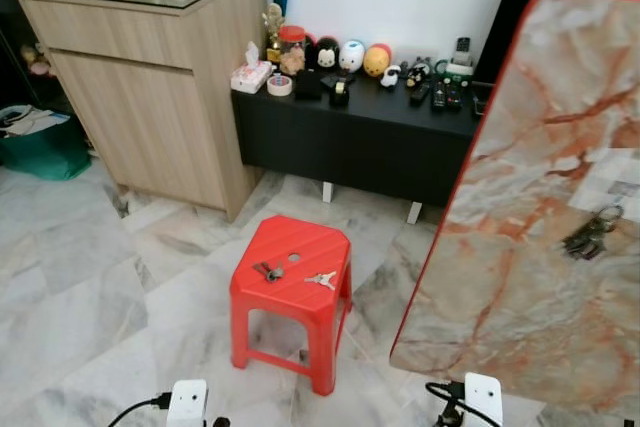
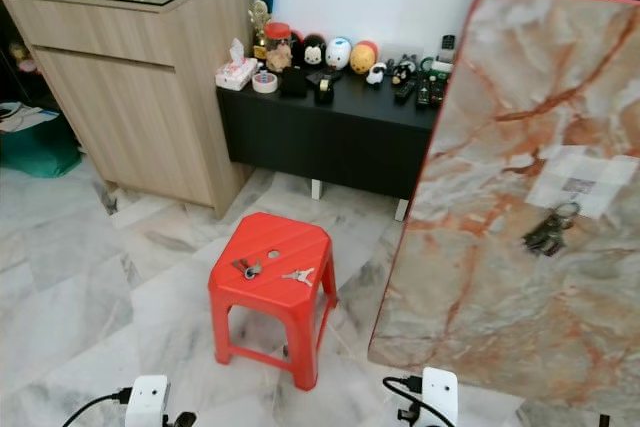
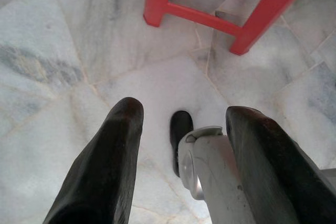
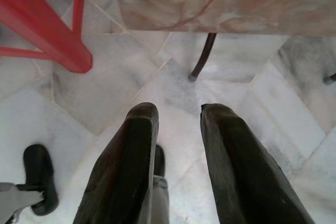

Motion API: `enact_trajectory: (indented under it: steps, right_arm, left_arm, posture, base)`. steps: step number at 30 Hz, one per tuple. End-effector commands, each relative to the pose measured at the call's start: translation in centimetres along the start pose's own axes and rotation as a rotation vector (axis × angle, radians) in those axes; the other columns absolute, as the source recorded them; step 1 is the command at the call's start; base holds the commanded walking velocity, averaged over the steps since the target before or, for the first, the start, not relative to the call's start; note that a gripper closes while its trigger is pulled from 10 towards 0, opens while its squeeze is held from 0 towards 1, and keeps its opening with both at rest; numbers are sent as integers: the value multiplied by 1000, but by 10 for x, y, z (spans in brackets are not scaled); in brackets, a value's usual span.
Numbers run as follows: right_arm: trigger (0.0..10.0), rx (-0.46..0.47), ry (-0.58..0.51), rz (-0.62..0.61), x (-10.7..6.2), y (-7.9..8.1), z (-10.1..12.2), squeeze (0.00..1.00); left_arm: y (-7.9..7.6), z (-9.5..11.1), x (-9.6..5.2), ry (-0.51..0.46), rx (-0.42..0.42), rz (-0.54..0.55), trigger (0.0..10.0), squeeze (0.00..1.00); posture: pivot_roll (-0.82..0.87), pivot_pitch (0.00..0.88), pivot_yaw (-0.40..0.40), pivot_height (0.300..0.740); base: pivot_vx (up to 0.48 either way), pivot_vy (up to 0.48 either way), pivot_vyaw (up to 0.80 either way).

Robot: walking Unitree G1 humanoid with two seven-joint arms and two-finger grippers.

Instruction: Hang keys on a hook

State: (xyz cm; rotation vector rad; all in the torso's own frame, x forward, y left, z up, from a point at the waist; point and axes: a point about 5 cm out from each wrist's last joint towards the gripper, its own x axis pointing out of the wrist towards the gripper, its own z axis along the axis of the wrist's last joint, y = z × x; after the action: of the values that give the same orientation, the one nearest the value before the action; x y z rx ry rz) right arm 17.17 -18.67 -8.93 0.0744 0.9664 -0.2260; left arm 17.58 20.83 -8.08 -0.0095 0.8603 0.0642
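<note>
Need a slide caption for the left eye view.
Two sets of keys lie on a red stool; another bunch hangs on the marble board.

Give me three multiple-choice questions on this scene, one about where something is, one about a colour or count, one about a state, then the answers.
1. Where do the loose keys lie?
A. on the floor
B. on the red stool
C. on the black cabinet

2. How many key bunches lie on the stool?
A. two
B. four
C. none

3. How are the left gripper fingers?
A. shut on keys
B. shut, empty
C. open, empty

Answers: 1 B, they rest on the stool's seat. 2 A, a dark bunch beside the silver one. 3 C, floor shows between the spread fingers.
</note>
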Motion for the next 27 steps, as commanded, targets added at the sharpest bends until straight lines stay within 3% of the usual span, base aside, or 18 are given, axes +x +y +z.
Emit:
enact_trajectory:
  steps: [1,27]
  right_arm:
    - [10000,1,3,-7,0,-4,-2,0]
    - [10000,-5,9,8,-1,-4,-5,0]
  left_arm:
    - [0,-3,0,19,-11,6,10000,0]
    - [-1,1,0,3,-10,3,10000,0]
  posture:
    - [61,0,-57,740]
    - [63,0,-53,740]
  base:
    - [0,292,0]
    - [0,288,0]
